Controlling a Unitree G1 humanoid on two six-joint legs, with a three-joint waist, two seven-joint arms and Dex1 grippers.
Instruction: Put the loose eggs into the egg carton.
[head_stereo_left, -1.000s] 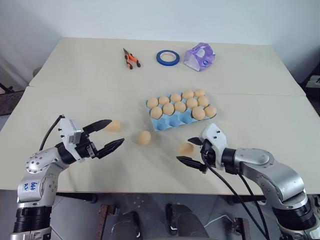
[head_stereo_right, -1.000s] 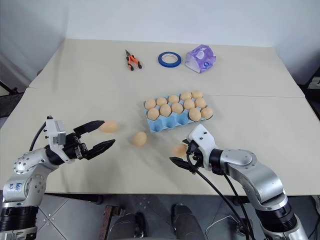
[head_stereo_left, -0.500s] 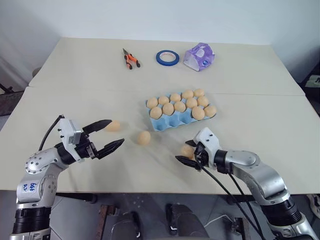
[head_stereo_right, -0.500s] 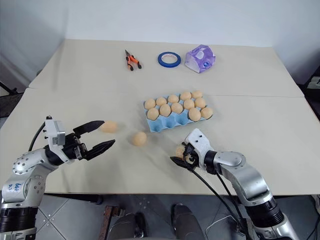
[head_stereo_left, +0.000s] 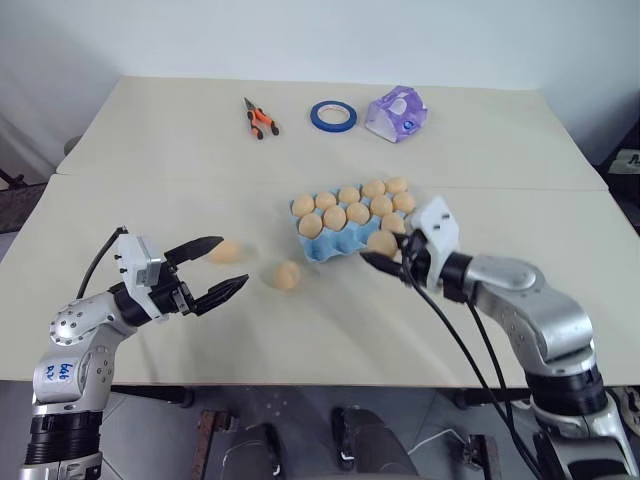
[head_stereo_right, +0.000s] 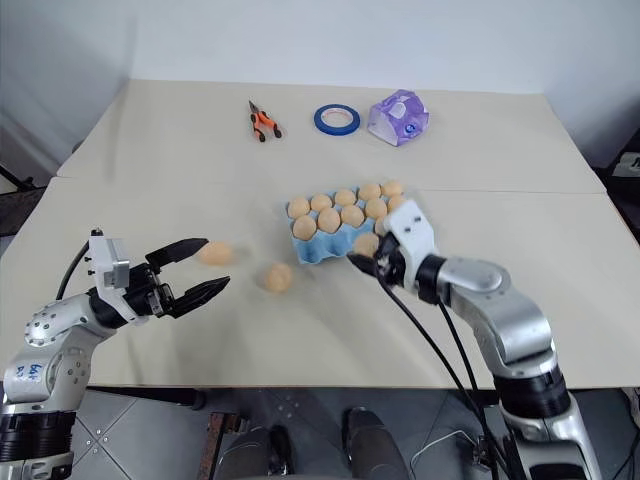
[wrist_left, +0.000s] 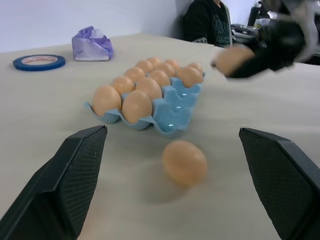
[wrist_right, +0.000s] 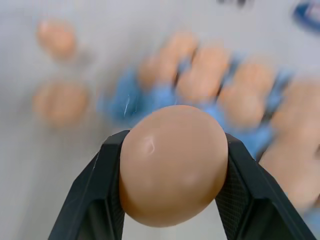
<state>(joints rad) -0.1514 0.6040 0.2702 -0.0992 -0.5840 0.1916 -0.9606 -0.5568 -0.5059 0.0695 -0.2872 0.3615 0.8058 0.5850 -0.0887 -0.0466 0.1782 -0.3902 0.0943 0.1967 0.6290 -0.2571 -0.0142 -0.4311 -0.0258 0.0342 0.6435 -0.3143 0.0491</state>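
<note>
While your right pincer (head_stereo_right: 372, 256) pinches one egg (wrist_right: 172, 162) by the egg carton (head_stereo_left: 335, 246), two eggs (nine o'clock) wait beside your spread left pincer (head_stereo_left: 216, 267).

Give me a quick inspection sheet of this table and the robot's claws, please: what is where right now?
Surface: pale table, two tops joined at a seam.
Job's things: blue egg carton mid-table, eggs filling its far cups, some near cups bare; two loose eggs lying left of it on the table; one egg held in the air by the carton's near edge.
Clutter: orange-handled pliers, blue tape ring, purple packet along the far side.
Claws: left claw open, beside the loose eggs; right claw shut on the egg.
Cables: black cables hanging from the right arm.
Surroundings: a person in dark clothing sitting beyond the table.
</note>
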